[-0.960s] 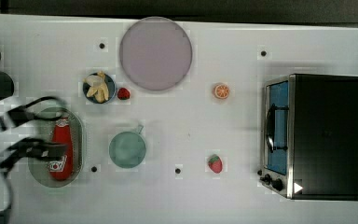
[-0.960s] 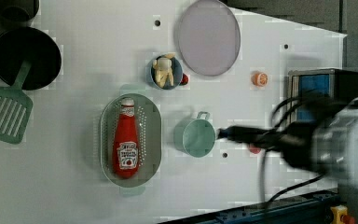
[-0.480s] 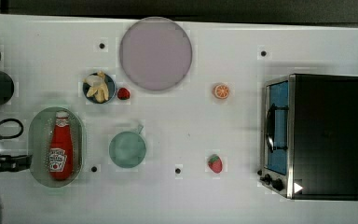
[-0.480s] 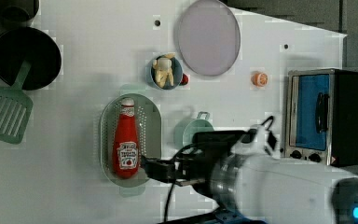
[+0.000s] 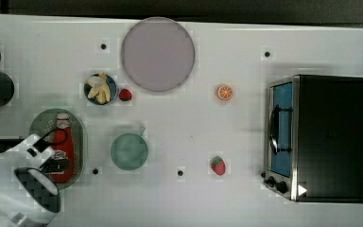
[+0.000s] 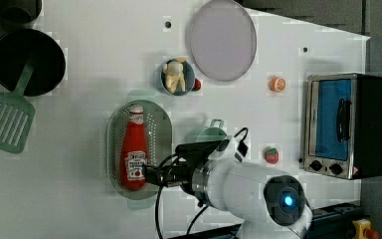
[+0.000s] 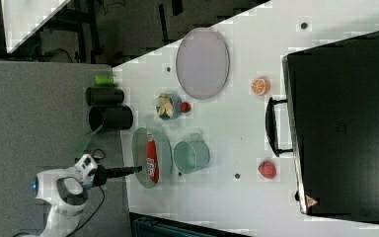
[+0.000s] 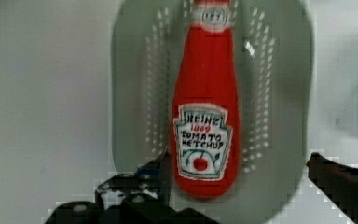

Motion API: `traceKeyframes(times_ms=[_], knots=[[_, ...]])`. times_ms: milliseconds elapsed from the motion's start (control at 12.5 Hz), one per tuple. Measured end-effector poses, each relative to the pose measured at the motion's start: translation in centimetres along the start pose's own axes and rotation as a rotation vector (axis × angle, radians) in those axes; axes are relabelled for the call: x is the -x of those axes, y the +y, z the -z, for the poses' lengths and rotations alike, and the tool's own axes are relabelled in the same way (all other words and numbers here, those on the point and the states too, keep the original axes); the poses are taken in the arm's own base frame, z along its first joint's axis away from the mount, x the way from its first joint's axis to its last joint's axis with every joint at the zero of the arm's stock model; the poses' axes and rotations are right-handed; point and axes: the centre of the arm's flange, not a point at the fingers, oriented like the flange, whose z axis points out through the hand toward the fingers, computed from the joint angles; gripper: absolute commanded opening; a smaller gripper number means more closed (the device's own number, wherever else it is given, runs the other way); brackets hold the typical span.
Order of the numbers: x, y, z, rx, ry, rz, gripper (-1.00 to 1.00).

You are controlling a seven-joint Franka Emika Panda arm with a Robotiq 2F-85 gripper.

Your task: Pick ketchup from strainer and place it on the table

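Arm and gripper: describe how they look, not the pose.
The arm is a rounded glossy white shell with a black band near the wrist and a glowing blue light on a dark grey round joint cap. Thin black cables loop around the wrist. The gripper is black, with two dark fingers; one shows a bluish patch.

Ketchup [image 6: 134, 152] in strainer [image 6: 159, 130]; cup [image 6: 205, 136] beside, left view's right.
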Motion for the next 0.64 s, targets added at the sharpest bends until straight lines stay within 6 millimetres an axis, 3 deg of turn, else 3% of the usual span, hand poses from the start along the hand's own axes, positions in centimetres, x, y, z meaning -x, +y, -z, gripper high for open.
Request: traceKeyframes(times_ms=[240, 640], knots=[[0.5, 0.2, -4.4, -0.050, -0.053, -0.038, 1.00], [1.4, 0.6, -9.2, -0.026, -0.074, -0.016, 1.00]])
